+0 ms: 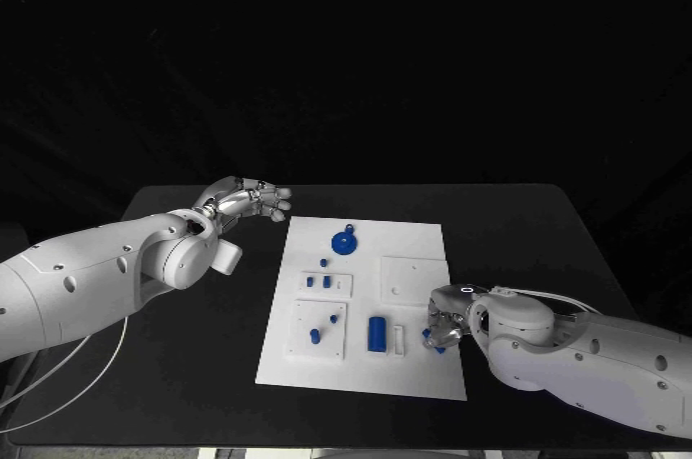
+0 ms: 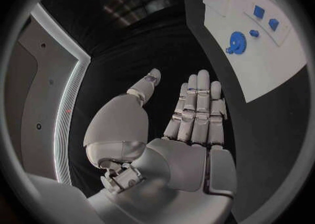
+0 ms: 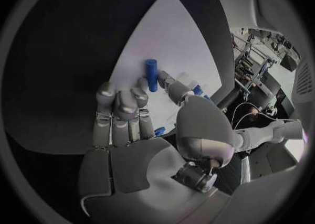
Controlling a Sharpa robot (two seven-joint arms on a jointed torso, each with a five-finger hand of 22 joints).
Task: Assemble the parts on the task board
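- On the black desk (image 1: 188, 359) lies the white task board (image 1: 411, 241), with blue parts on it: a gear (image 1: 345, 243) toward its far end, a cylinder (image 1: 376, 332) near its near edge.
- Left hand (image 1: 245, 199) hovers off the board's far left corner, fingers (image 2: 197, 103) straight and apart, holding nothing.
- Right hand (image 1: 450, 324) rests at the board's near right area, beside the cylinder; whether its fingers (image 3: 121, 106) pinch a small blue part (image 1: 438, 348) I cannot tell.
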